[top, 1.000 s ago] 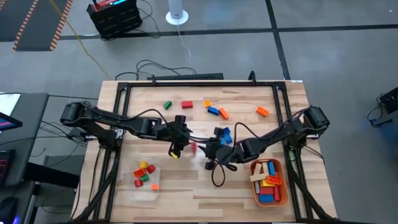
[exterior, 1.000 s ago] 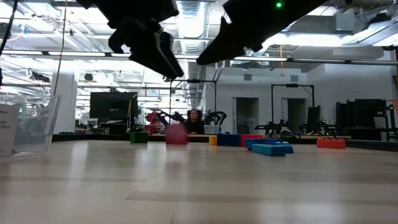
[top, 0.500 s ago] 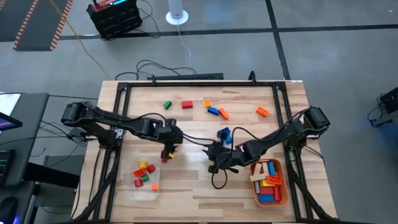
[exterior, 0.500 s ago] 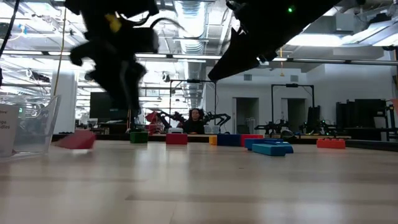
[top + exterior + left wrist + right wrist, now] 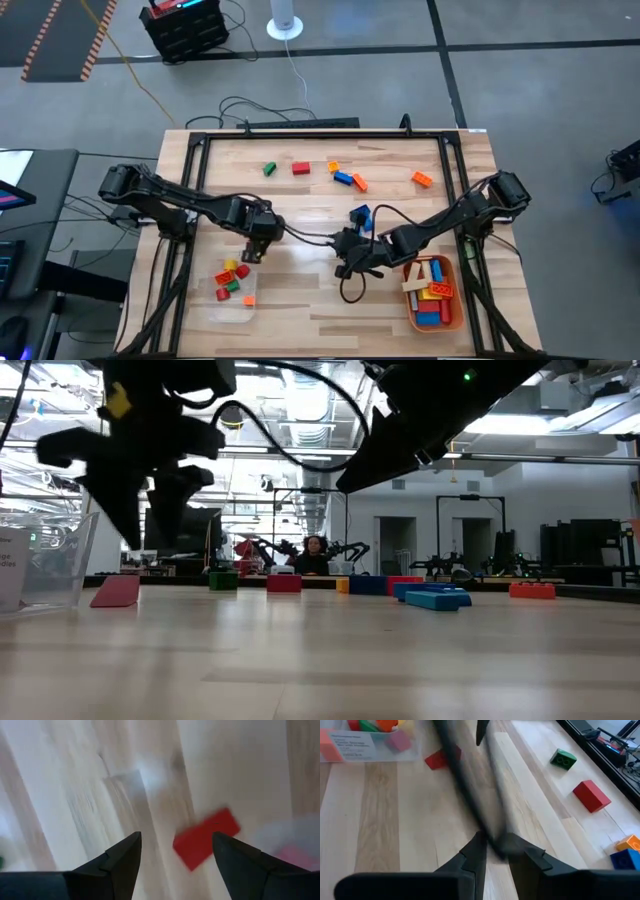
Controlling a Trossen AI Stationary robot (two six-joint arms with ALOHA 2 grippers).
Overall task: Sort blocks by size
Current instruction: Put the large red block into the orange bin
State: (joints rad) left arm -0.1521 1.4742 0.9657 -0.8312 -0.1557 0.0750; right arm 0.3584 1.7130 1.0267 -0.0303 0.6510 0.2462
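Near the clear tray point(image 5: 230, 290) at the table's front left, the left gripper point(image 5: 248, 253) hovers with its fingers point(image 5: 120, 860) spread apart and nothing between them. A small red block point(image 5: 206, 838) lies on the wood just beyond those fingers; in the low view the same red block point(image 5: 116, 591) rests tilted on the table beside the tray's wall point(image 5: 60, 565), and the high view hides it under the arm. The left wrist picture is smeared, so the pale shapes at its edge cannot be made out.

The right gripper point(image 5: 345, 265) hangs above mid-table, its fingers point(image 5: 475, 852) drawn almost together; a dark, smeared cable crosses in front of them, and whether they pinch it cannot be told. No block shows between them.

The clear tray holds a handful of short blocks point(image 5: 231, 277) in red, yellow, green and orange. The orange tray point(image 5: 452, 318) at the front right holds longer bars point(image 5: 432, 290) in tan, yellow, red and blue, heaped so that single pieces are hard to separate.

Loose blocks remain on the far half of the table: green point(image 5: 269, 169), red point(image 5: 301, 168), a blue-and-orange cluster point(image 5: 348, 179), orange point(image 5: 421, 179), and blue point(image 5: 360, 214) partly covered by cable.
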